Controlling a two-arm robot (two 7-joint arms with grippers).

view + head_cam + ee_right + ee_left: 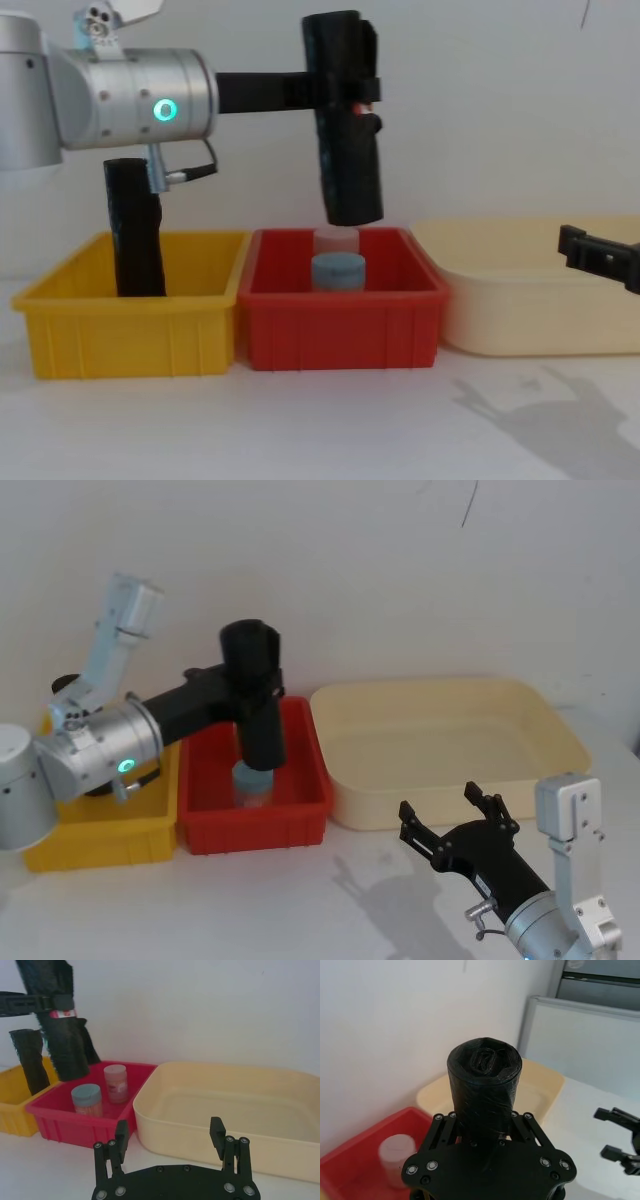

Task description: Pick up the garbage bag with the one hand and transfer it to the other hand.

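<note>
The garbage bag (258,702), a thick black crinkled roll, hangs nearly upright above the red bin (205,825). My left gripper (255,685), on the green-ringed wrist, is shut on its upper part (345,130). A small red-white mark (62,1013) shows just below the fingers. In the left wrist view the roll (484,1085) stands between the two fingers. My right gripper (445,805) is open and holds nothing. It hovers low over the table at the front right, in front of the cream tray (560,760), well apart from the bag. Its open fingers (216,1130) point toward the bins.
A slimmer black roll (135,230) stands in the yellow bin (130,330) on the left. Under the bag, the red bin (340,330) holds a blue-lidded jar (86,1100) and a pinkish jar (115,1082). The wide cream tray (225,1110) sits to the right.
</note>
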